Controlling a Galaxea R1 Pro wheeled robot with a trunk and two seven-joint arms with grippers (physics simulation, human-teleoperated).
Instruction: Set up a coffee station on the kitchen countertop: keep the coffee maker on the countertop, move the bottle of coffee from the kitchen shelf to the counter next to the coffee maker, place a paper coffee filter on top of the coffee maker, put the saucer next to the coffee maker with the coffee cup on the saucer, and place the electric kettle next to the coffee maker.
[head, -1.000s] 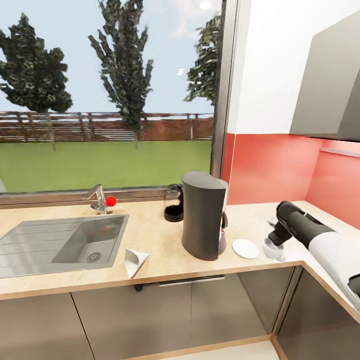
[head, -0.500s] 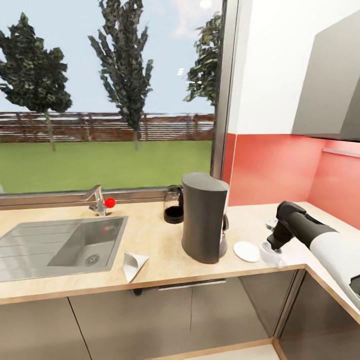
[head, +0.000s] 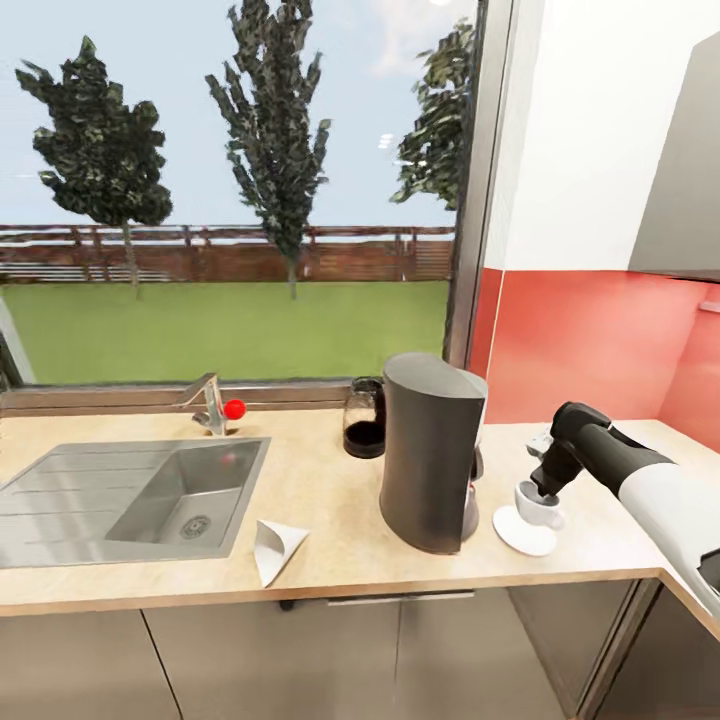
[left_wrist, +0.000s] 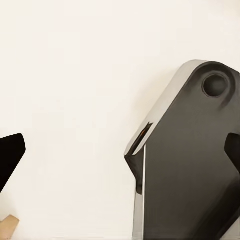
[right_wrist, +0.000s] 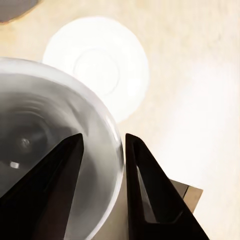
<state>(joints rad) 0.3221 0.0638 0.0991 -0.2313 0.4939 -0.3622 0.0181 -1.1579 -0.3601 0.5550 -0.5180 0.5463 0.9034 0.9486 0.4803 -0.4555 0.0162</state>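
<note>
The charcoal coffee maker (head: 432, 450) stands on the beige kitchen countertop (head: 330, 500). The glass electric kettle (head: 365, 418) sits just behind it, on its left. To its right lies the white saucer (head: 522, 535) (right_wrist: 100, 65). My right gripper (head: 545, 487) (right_wrist: 102, 150) is shut on the rim of the white coffee cup (head: 537, 507) (right_wrist: 45, 145) and holds it over the saucer. Whether they touch I cannot tell. A folded paper coffee filter (head: 272, 548) lies near the counter's front edge. The left gripper (left_wrist: 120, 155) has its fingers spread wide. The bottle of coffee is out of view.
A steel sink (head: 130, 490) with a faucet (head: 210, 403) and a small red knob (head: 235, 408) takes up the counter's left. A big window runs behind. A red backsplash (head: 580, 350) and a grey wall cabinet (head: 690, 180) stand at the right, where the counter turns a corner.
The head view has shifted. My right gripper carried the coffee cup leftward from the bare counter to above the saucer.
</note>
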